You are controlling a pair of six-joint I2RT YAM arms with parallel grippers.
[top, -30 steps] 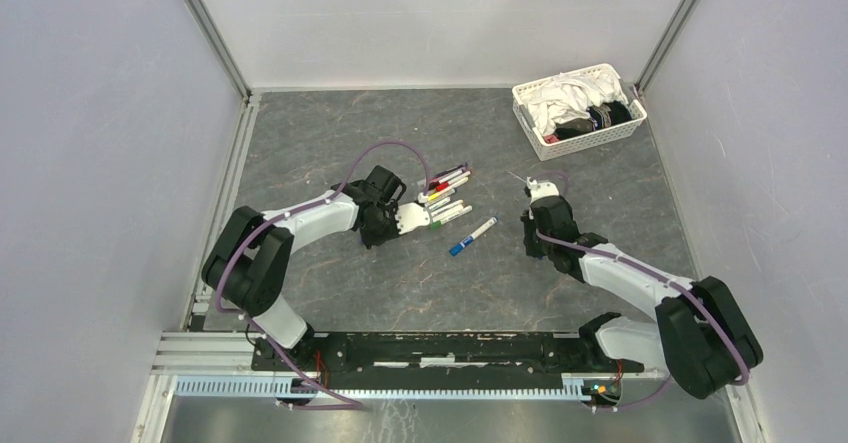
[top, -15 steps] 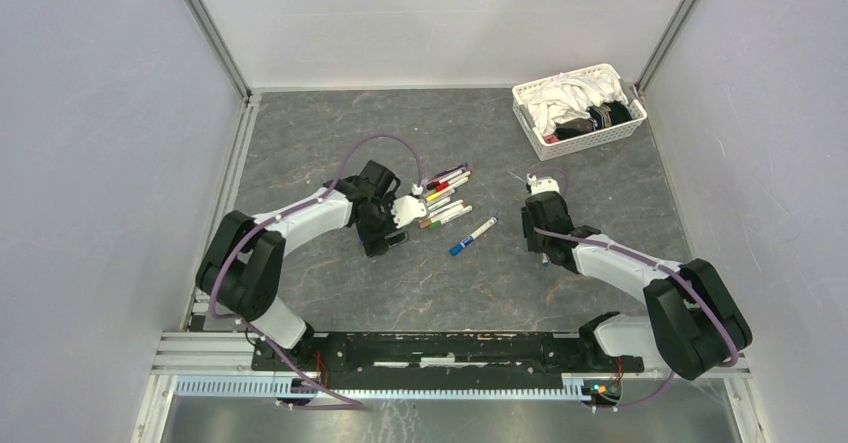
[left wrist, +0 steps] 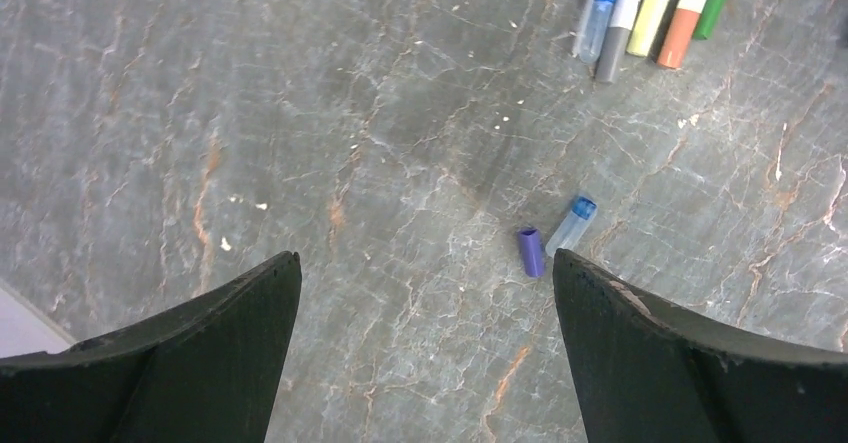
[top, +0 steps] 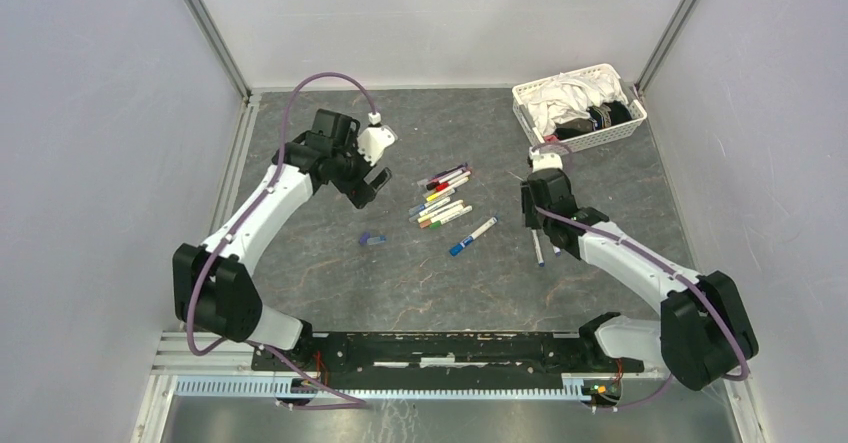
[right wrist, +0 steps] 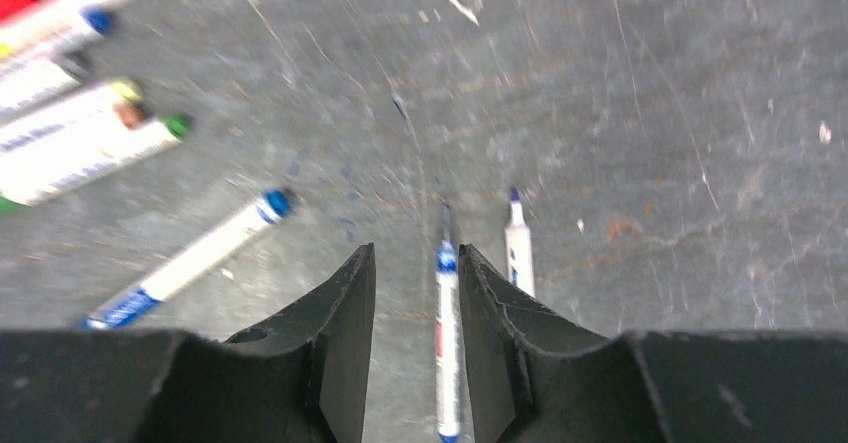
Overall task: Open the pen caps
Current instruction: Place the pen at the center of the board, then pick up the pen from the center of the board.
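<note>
Slim white pen (right wrist: 446,333) lies on the table below the parted fingers of the right hand (right wrist: 415,253); left hand (left wrist: 425,258) gapes wide.

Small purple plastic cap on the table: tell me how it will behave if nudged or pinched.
Lying on its side, the small purple plastic cap is a short round tube, so a nudge will probably roll it. Tiny and likely light, it could skitter away when pinched.

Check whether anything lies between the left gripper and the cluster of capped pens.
Nothing visible does. Only bare table separates the open left gripper from the pens. The loose purple cap and clear cap lie off to the near side, not on that line.
</note>
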